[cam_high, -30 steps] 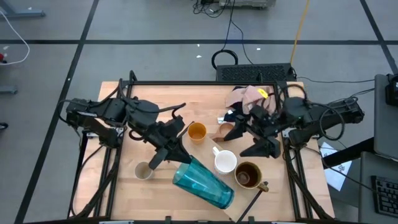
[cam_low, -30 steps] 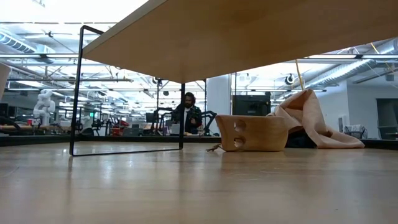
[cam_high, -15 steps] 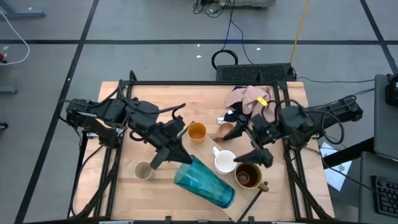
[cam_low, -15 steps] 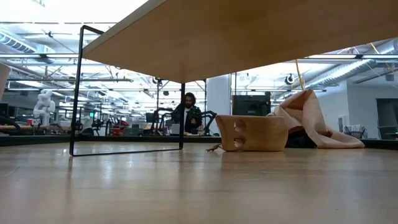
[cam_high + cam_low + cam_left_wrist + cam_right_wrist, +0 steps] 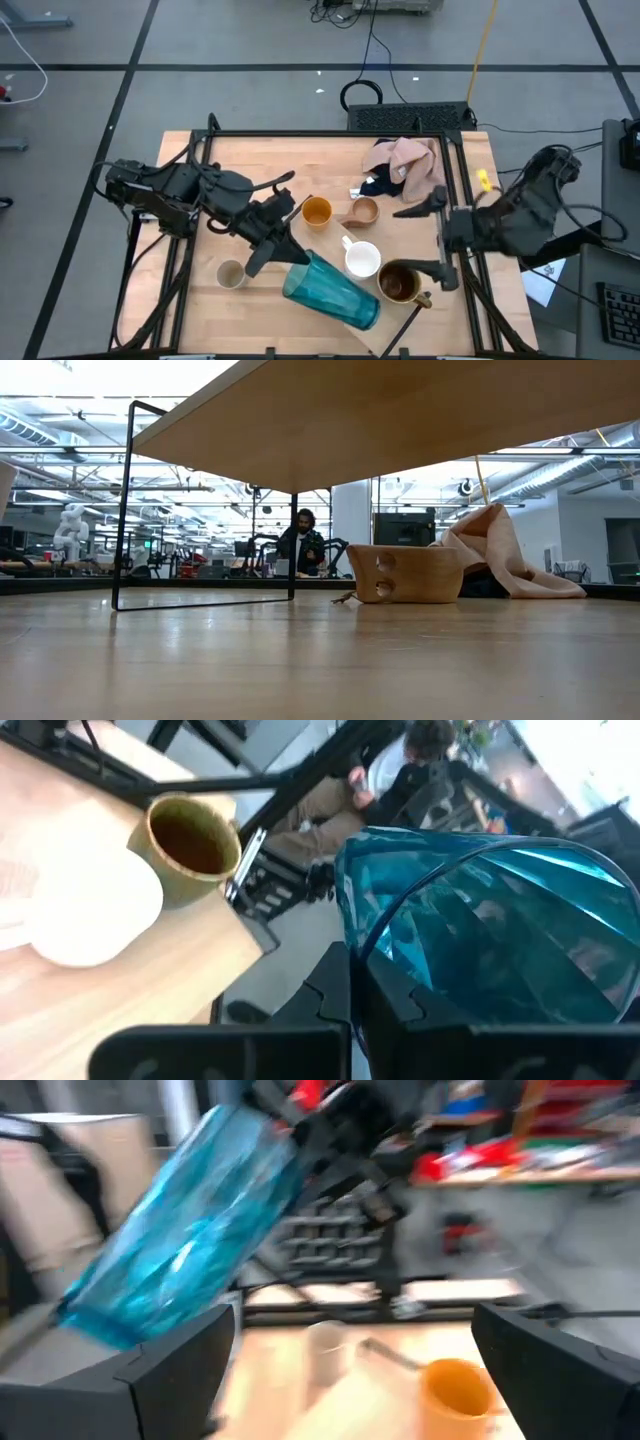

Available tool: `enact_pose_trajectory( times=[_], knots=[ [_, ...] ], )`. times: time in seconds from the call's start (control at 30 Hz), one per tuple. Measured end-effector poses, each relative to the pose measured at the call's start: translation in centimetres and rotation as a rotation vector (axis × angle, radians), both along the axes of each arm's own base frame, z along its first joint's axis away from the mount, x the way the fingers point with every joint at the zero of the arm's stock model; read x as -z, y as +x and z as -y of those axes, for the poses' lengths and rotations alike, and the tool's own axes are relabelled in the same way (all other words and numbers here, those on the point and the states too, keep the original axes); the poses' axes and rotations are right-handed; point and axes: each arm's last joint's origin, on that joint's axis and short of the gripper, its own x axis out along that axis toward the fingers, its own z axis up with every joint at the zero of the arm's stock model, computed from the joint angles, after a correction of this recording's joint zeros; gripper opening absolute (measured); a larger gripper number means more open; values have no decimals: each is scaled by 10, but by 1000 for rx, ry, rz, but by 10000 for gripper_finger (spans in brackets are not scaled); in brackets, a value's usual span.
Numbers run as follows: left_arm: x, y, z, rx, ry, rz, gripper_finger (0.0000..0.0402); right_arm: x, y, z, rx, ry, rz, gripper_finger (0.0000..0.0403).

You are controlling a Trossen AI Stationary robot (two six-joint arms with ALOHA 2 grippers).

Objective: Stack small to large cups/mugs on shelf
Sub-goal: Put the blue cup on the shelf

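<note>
Your left gripper holds the big see-through teal cup tight, tilted above the wooden table. Carry it slowly and keep clear of the white handled mug. Your right gripper waits wide open near the brown mug.

No legible text, label, brand, number or sign appears in any view. The cups, the cloths, the tabletop and the arms show no readable markings. Background objects in the room are too blurred or too small for any lettering to be made out.
</note>
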Motion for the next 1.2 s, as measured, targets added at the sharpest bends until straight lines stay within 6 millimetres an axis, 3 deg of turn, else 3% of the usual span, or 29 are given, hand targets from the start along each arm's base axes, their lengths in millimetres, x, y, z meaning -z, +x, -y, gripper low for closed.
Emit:
enact_pose_trajectory(
  times=[0.2,0.5,0.63,0.83,0.97,1.03,1.2],
  knots=[
    [3,-1,0,38,7,-30,5,11,16,-38,193,-125,42,400],
    [8,-2,-4,79,16,-82,5,8,41,-49,324,-164,126,400],
    [8,-3,-1,96,15,-86,7,-1,49,-58,337,-60,247,400],
    [9,-4,1,97,13,-98,4,-3,39,-74,284,-60,281,400],
    [9,-4,1,60,1,-106,7,-3,33,-79,255,105,292,400],
    [9,-4,0,48,-3,-112,4,1,33,-82,250,21,262,400],
    [9,-3,-1,-27,-12,-123,7,6,20,-89,489,-96,150,400]
  ],
)
